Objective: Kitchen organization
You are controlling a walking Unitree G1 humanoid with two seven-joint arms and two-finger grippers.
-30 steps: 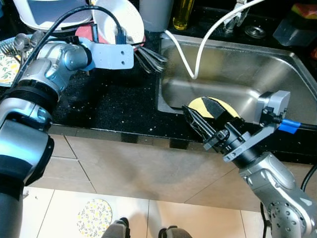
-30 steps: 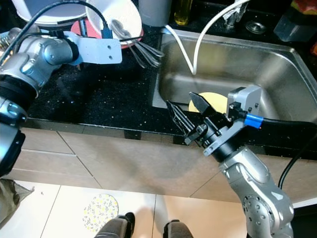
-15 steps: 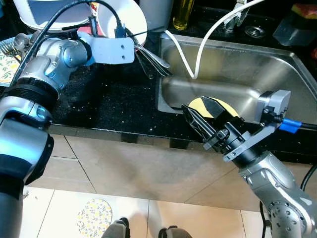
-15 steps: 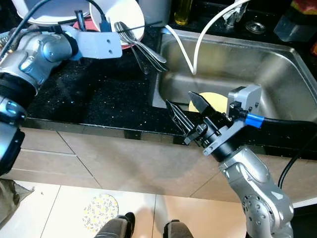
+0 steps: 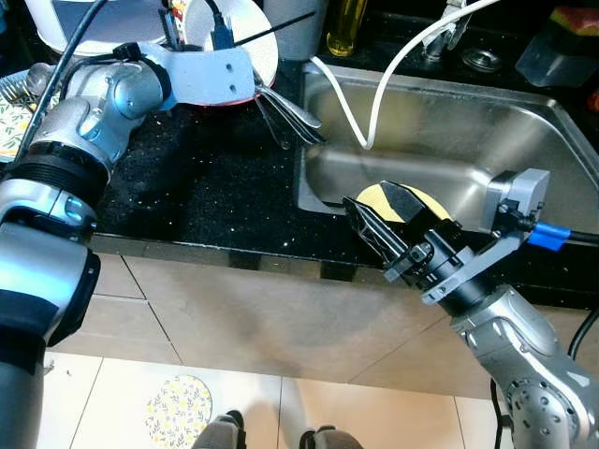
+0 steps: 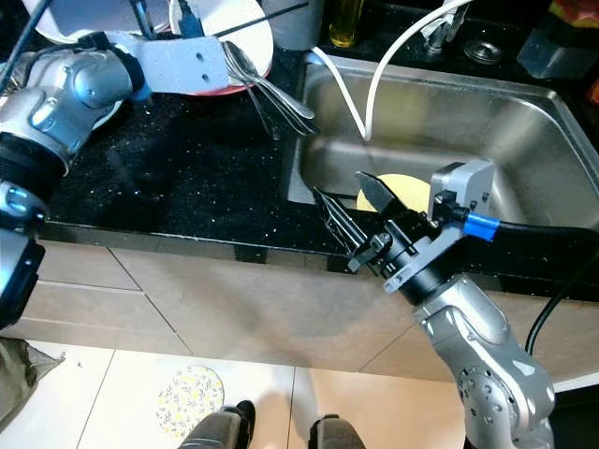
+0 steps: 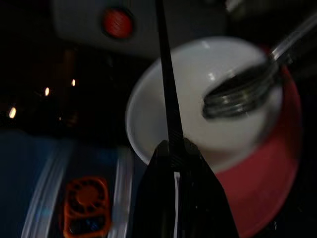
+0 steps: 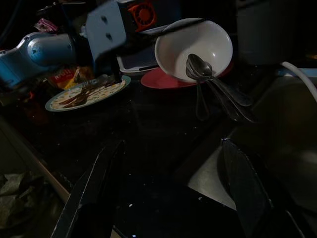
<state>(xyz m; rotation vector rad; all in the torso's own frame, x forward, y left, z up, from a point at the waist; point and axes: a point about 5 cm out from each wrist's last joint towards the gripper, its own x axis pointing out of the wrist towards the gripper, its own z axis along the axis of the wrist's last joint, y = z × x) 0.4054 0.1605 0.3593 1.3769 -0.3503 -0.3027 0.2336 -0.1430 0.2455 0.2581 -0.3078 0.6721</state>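
Left end effector (image 7: 173,163) pinches thin black stick (image 7: 166,84) over white bowl (image 7: 198,99)

Someone's home kitchen, mid-cleanup
Speckled black stone counter (image 5: 211,178), stainless steel sink (image 5: 449,131), white bowl (image 6: 245,28) with spoons.

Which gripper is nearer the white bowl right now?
Left. The left gripper is at the white bowl on the counter, holding a thin black stick over it. The right gripper hovers open at the sink's front edge.
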